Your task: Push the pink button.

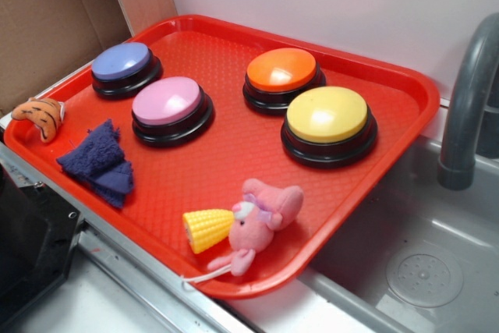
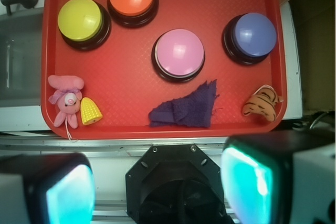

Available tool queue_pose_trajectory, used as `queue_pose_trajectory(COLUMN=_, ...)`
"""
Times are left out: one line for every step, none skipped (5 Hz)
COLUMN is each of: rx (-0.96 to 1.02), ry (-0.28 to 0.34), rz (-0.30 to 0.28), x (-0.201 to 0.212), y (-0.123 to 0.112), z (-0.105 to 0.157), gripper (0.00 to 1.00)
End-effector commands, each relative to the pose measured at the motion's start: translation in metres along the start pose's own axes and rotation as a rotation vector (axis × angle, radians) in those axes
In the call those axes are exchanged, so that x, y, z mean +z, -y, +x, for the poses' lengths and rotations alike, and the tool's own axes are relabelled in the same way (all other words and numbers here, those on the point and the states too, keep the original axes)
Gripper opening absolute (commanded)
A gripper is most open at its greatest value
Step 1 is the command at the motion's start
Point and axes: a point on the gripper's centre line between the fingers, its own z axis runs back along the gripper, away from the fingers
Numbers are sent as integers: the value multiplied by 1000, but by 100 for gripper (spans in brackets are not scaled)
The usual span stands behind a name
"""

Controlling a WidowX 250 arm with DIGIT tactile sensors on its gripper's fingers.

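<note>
The pink button (image 1: 166, 101) has a light pink dome on a black base and sits left of centre on the red tray (image 1: 234, 154). In the wrist view the pink button (image 2: 179, 52) is in the tray's middle, far above the jaws. My gripper (image 2: 160, 182) hangs high over the robot base, off the tray's near edge, with its teal pads (image 2: 247, 182) wide apart and nothing between them. The gripper does not show in the exterior view.
On the tray are a blue-purple button (image 1: 122, 62), an orange button (image 1: 281, 70), a yellow button (image 1: 327, 115), a dark blue cloth (image 1: 100, 163), a toy corn (image 1: 206, 228), a pink plush (image 1: 261, 214) and a striped tiger toy (image 1: 40, 115). A sink with a grey faucet (image 1: 468, 107) is at the right.
</note>
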Motion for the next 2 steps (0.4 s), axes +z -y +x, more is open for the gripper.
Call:
queue_pose_trajectory(rx=0, ry=0, rz=0, x=0, y=0, z=0, gripper=100)
queue_pose_trajectory(rx=60, ry=-92, rz=123, x=-36, y=-23, z=33, gripper=100)
